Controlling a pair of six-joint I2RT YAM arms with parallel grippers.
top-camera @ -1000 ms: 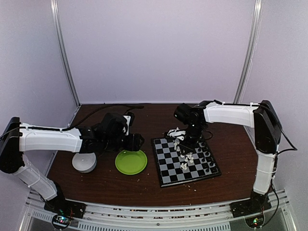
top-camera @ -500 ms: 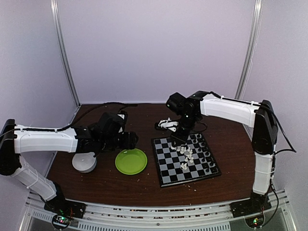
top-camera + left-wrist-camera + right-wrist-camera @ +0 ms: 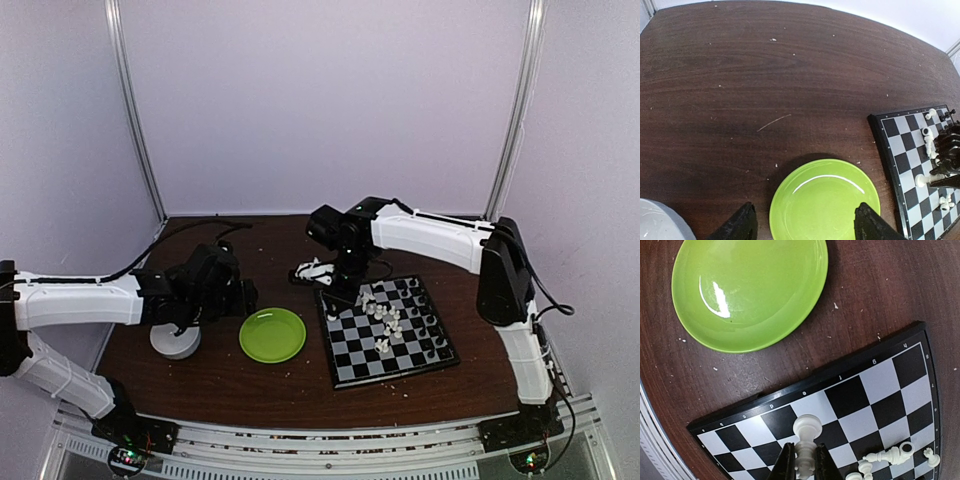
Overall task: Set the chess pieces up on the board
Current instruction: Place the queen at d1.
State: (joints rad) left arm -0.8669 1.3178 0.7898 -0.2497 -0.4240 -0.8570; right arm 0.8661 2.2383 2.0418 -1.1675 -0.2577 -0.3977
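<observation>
The board (image 3: 352, 357) lies right of centre, with white pieces (image 3: 386, 318) and black pieces (image 3: 428, 322) bunched on its far right part. My right gripper (image 3: 339, 294) hangs over the board's far left corner. In the right wrist view it (image 3: 803, 461) is shut on a white chess piece (image 3: 808, 429), held over the squares (image 3: 880, 381) near the lettered border. Some white pieces (image 3: 890, 456) lie toppled nearby. My left gripper (image 3: 240, 297) is open and empty; in the left wrist view it (image 3: 805, 225) hovers over the near edge of the green plate (image 3: 825, 205).
The green plate (image 3: 272, 335) sits just left of the board. A white bowl (image 3: 175, 340) stands further left, under the left arm. Pale crumbs dot the brown table (image 3: 740, 75). The board's left edge (image 3: 885, 150) shows in the left wrist view.
My right gripper has swung left from the board's middle to its far left corner, carrying the white piece. My left arm has drawn back to the left.
</observation>
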